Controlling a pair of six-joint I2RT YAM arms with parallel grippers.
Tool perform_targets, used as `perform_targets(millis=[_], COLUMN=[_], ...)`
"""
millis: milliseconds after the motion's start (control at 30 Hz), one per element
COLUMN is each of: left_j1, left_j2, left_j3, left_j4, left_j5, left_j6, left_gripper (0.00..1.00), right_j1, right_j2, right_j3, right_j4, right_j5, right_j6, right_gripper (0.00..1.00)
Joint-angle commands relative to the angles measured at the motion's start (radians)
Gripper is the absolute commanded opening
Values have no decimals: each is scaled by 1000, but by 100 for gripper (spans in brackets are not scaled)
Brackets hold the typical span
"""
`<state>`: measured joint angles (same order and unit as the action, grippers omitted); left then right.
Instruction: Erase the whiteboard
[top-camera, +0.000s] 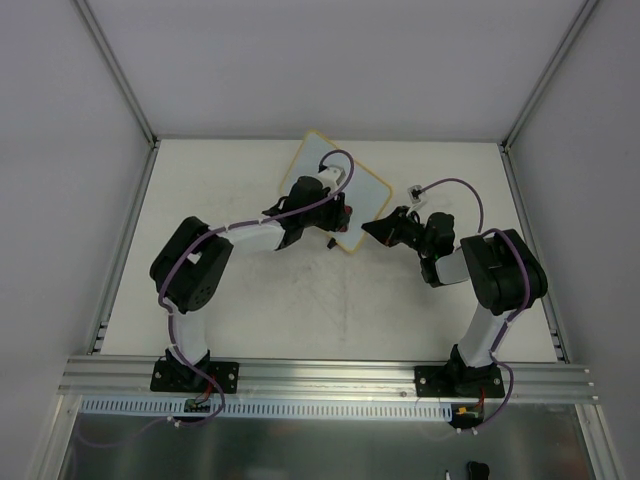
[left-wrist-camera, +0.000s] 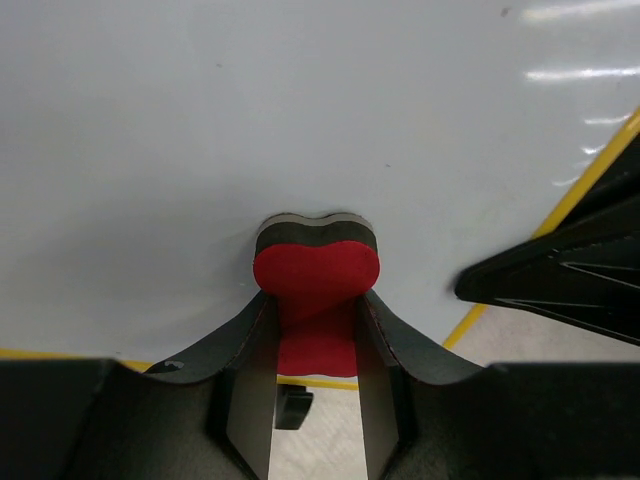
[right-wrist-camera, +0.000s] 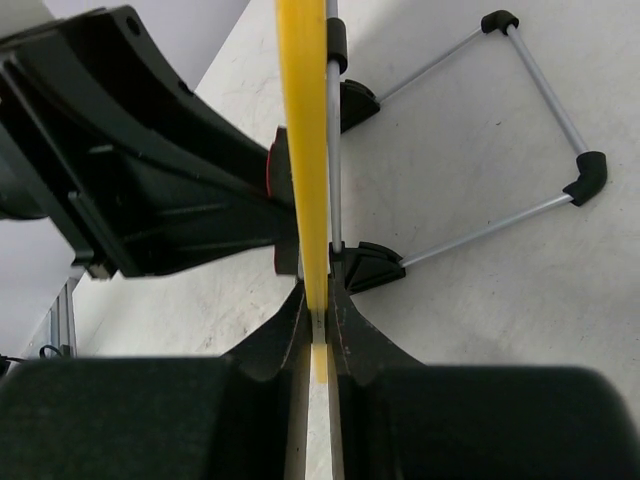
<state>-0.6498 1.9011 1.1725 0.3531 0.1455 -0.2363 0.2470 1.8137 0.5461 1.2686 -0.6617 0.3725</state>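
We are looking at a robotics lab test cell, not a home or a shop. Plain white panels (top-camera: 60, 150) wall in the white table (top-camera: 300, 320) on three sides, held by bare aluminium posts (top-camera: 118, 70) at the corners. Along the near edge runs an aluminium rail (top-camera: 330, 372), with two robot arms, the left arm (top-camera: 190, 275) and the right arm (top-camera: 500, 275), bolted to it side by side. Purple cables (top-camera: 460, 183) loop along the arms, and a slotted cable duct (top-camera: 330, 407) lies just below the rail.
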Motion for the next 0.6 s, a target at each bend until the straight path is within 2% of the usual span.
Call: perform_targets(millis=[0,333,433,567], left_j1=[-76,-96,-54,79], left_j2=[19,0,9,15], left_j3=[-31,-20,15,58], left_j4=[60,78,43,4], left_j5=[42,-1,8,89], left_j6=[-51,-64,-84,-97], left_gripper=[0,0,0,0], right_j1=[20,18,18,20], right_j2=[-8,-10,-10,-10], right_j3=[15,15,14,14], right_j4=[262,262,264,264], right_j5=[-73,-75,-73,-78], right_j6=[22,22,23,23], right_gripper=[0,0,0,0])
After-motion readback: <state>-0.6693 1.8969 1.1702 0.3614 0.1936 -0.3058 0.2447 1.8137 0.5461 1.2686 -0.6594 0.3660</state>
